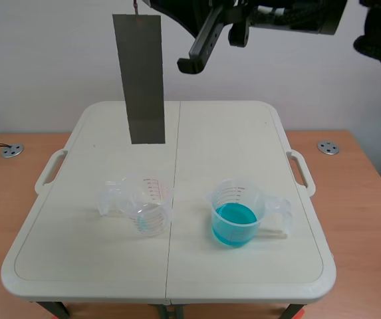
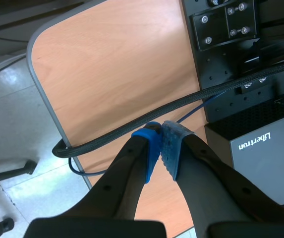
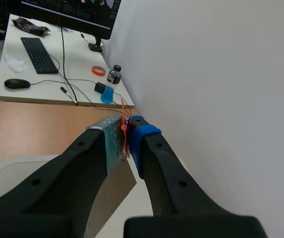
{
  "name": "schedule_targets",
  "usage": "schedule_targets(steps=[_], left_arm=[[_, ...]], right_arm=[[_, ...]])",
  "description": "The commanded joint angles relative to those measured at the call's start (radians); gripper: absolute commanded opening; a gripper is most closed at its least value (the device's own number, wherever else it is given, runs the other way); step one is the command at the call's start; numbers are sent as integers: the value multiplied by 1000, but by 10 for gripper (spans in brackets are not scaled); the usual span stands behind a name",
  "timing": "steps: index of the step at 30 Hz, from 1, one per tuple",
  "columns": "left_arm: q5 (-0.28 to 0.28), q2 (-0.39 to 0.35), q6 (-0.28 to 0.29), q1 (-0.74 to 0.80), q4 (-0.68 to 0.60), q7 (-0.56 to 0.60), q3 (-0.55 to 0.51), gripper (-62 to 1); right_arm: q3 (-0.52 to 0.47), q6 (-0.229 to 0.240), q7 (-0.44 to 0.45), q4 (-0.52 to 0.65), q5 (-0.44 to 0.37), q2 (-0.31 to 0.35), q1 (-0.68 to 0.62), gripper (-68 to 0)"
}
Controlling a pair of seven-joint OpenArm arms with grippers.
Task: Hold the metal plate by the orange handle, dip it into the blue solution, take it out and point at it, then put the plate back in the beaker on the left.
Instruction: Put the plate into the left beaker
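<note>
A long dark grey metal plate (image 1: pixel 139 76) hangs upright, high over the far half of the white table. At the scene view's top edge my right gripper (image 1: pixel 143 4) holds it from above. In the right wrist view this gripper (image 3: pixel 126 134) is shut on the thin orange handle (image 3: pixel 124 130), and the plate (image 3: pixel 109 193) hangs under the fingers. A clear beaker (image 1: pixel 143 209) stands front left. The beaker with blue solution (image 1: pixel 235 218) stands front right. My left gripper (image 2: pixel 160 144) is shut on nothing, away from the table over a wooden desk.
Both beakers stand on the white folding table (image 1: pixel 243 133), which rests on a wooden desk (image 1: pixel 363 199). Under the left gripper lie a braided black cable (image 2: pixel 132 124) and a black box (image 2: pixel 265 144). Beyond the right gripper are a wall and a keyboard (image 3: pixel 38 54) on a desk.
</note>
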State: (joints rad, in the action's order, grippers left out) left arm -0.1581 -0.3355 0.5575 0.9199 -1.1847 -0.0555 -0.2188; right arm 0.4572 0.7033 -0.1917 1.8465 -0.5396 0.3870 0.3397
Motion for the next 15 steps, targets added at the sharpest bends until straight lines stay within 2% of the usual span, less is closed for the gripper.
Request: schedule_targets(steps=[1,15], left_arm=[[-5,-6,6,7,-18,6,-4,-597],[-5,-6,6,-16,-11,2,-4,-597]], right_arm=[[3,-7,17,-11,-10,-14,31,-664],[56,-6,23,-161,43,-116,62,-664]])
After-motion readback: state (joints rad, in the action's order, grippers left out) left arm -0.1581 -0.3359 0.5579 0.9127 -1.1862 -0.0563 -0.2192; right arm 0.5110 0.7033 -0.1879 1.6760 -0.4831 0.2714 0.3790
